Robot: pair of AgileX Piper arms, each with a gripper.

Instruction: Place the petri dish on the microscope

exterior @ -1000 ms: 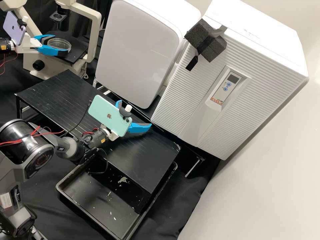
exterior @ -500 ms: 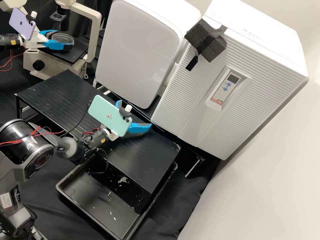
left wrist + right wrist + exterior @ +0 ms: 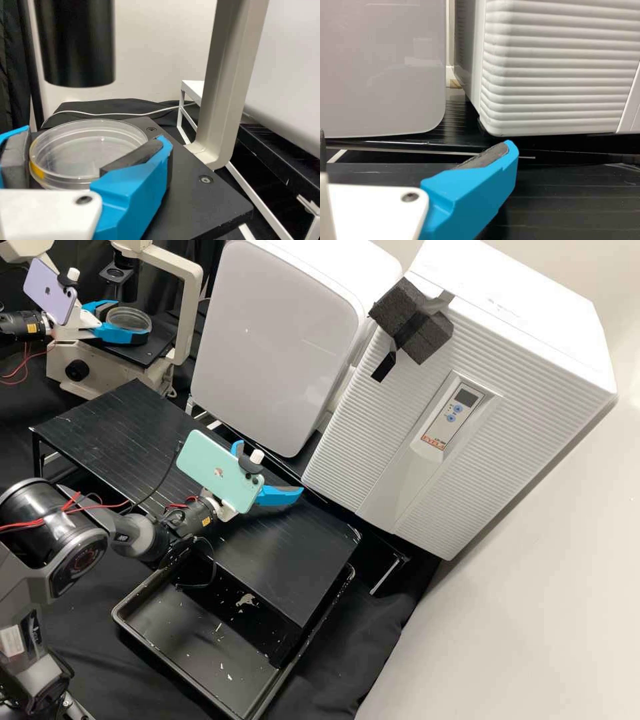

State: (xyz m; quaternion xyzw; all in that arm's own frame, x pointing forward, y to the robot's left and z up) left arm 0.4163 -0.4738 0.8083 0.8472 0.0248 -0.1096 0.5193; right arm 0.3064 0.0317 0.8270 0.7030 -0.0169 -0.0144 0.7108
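Petri dish (image 3: 127,317), clear, round and shallow, held at the cream-coloured microscope (image 3: 189,307).
High view: the white, blue-fingered left tool (image 3: 133,323) grasps the dish over the flat black stage (image 3: 148,352); the matching right tool (image 3: 269,467) stands spread above the black worktop (image 3: 100,420). Left wrist view: dark pads (image 3: 132,157) flank the dish near a black cylinder (image 3: 77,45). Right wrist view: one blue finger (image 3: 470,195) shows near a white ribbed cabinet (image 3: 555,70).

A clear petri dish (image 3: 129,319) is level between 2 blue jaws over the black stage (image 3: 151,351) of a cream microscope (image 3: 100,371)
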